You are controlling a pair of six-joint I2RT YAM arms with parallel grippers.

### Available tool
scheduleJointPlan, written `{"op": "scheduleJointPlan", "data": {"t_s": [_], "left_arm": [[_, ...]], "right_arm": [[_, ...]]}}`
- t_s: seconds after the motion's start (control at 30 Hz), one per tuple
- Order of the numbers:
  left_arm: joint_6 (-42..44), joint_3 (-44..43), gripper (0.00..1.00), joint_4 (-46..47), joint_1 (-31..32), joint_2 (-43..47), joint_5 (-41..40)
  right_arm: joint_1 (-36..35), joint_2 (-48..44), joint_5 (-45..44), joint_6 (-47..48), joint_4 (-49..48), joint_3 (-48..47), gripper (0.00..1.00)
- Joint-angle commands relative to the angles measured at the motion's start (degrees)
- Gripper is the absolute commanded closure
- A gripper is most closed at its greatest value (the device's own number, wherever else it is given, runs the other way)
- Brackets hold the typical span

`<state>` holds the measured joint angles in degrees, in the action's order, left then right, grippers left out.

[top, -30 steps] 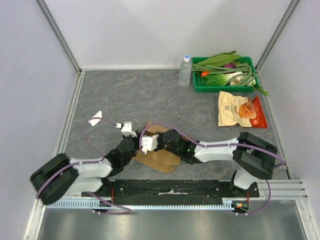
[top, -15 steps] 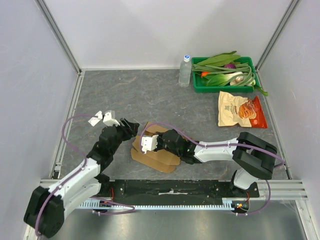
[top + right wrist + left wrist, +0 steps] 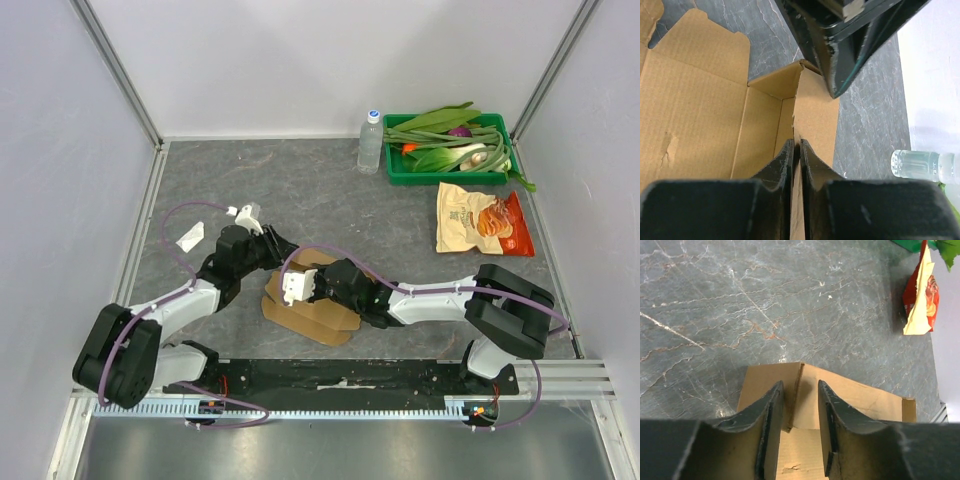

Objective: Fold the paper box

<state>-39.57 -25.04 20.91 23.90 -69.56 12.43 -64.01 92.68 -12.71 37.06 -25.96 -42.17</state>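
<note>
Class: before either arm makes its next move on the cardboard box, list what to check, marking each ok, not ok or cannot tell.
1. Hold: right gripper pinches the paper box's upright wall: ok.
2. Approach: left gripper open, astride a raised flap: ok.
3. Contact: left fingers touching that flap: cannot tell.
4. Clearance: snack bag and bottle apart from the box: ok.
5. Folding finished: not ok, panels lie flat.

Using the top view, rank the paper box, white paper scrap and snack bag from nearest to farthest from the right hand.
1. paper box, pinched in the right hand.
2. white paper scrap, to its left.
3. snack bag, far right.
</note>
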Motion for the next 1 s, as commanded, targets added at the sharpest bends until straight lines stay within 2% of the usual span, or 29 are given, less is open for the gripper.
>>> {"op": "scheduleJointPlan", "data": {"t_s": [0.0,0.1,0.2,0.23,0.3,0.33,0.4,0.43,0.5,0.57,0.6,0.63,0.67,0.7,0.73,0.8,0.87,0.97], "left_arm": [[1.95,-0.63,0.63,3.52,0.44,-2.33,2.08],[2.48,-0.8,0.7,3.0,1.06,-3.21,0.59],[2.83,-0.63,0.77,2.65,1.59,-4.0,-0.29],[2.92,-0.63,0.78,2.3,1.85,-4.0,-0.99],[3.36,-0.45,0.79,1.95,1.85,-4.09,-1.35],[3.62,-0.45,0.8,1.6,1.85,-4.01,-1.61],[3.98,-0.45,0.81,1.07,1.85,-4.0,-1.96],[3.98,-0.45,0.81,0.81,1.85,-4.0,-2.05],[4.06,-0.54,0.81,0.72,1.85,-3.92,-1.71],[4.06,-0.63,0.8,0.37,1.85,-4.09,-1.44],[4.15,-0.89,0.8,0.02,1.85,-4.18,-1.27],[4.24,-0.98,0.8,-0.42,1.85,-4.18,-1.35],[4.24,-1.07,0.8,-0.86,1.85,-4.27,-1.26],[4.33,-1.07,0.79,-0.95,1.85,-4.09,-1.18],[4.5,-1.07,0.79,-1.04,1.85,-4.18,-1.0],[4.68,-1.15,0.78,-1.83,1.85,-4.09,-0.65],[4.68,-1.33,0.77,-2.36,1.85,-4.09,-0.39],[4.59,-1.59,0.76,-3.15,1.85,-4.0,0.05]], "right_arm": [[-0.41,-0.13,1.02,-3.21,1.35,-1.07,0.85],[-0.42,-0.66,0.67,-4.53,0.64,-1.16,0.81],[-0.42,-1.54,-0.2,-6.47,0.73,-1.68,0.72],[-0.42,-1.98,-0.99,-8.56,0.73,-1.6,0.65],[-0.42,-4.43,-3.01,-10.77,0.56,-0.63,0.57],[-0.42,-5.66,-3.54,-12.87,1.25,-0.28,0.48],[-0.42,-10.23,-4.6,-16.04,3.44,0.25,0.39],[-0.42,-11.9,-6.17,-17.71,7.46,-0.01,0.28],[-0.33,-17.69,-8.63,-23.94,12.57,-1.15,0.23],[-0.33,-23.76,-16.08,-32.95,21.97,-3.34,0.18],[-0.15,-25.69,-19.86,-36.93,25.31,-4.05,0.09],[0.37,-28.84,-25.38,-42.28,34.21,-5.1,0.06],[1.59,-30.27,-24.83,-51.99,38.92,-7.11,0.04],[5.87,-31.67,-21.6,-55.65,42.7,-7.66,0.03],[8.61,-34.39,-13.13,-58.39,47.01,-7.49,0.03],[16.32,-37.3,-4.82,-64.1,48.1,-4.6,0.03],[19.43,-40.82,2.9,-65.88,47.23,-1.79,0.05],[23.91,-41.01,12.57,-68.08,43.98,-0.81,0.1]]}}
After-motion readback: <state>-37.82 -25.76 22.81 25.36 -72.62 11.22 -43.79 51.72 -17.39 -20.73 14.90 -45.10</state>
